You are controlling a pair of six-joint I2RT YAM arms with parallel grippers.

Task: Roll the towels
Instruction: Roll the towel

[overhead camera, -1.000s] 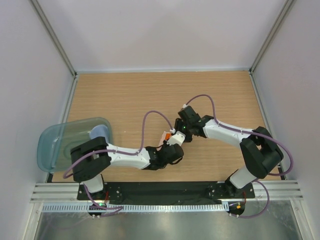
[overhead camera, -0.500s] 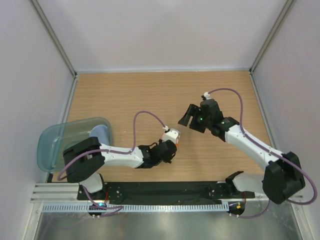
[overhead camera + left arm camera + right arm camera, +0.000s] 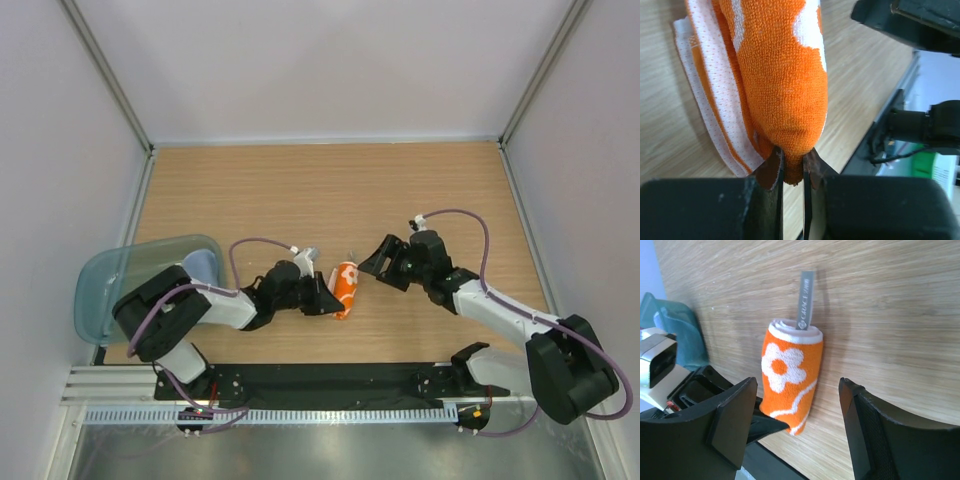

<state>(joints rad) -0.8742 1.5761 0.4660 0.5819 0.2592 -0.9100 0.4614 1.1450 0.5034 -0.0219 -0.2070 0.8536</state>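
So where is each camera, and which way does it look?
Top: above and behind, looking down at the table; left arm and right arm show.
Left wrist: rides its arm, looks along the left gripper, shut on the rolled orange towel.
Right wrist: rides its arm, looks past the open right gripper at that towel.
Shared: all three see the towel.

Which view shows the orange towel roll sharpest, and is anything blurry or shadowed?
Left wrist view: the orange and white rolled terry towel is crisp down to its loops; things past the table edge blur. Right wrist view: roll clear, its grey label throws a soft shadow. Top view: even light, roll tiny.
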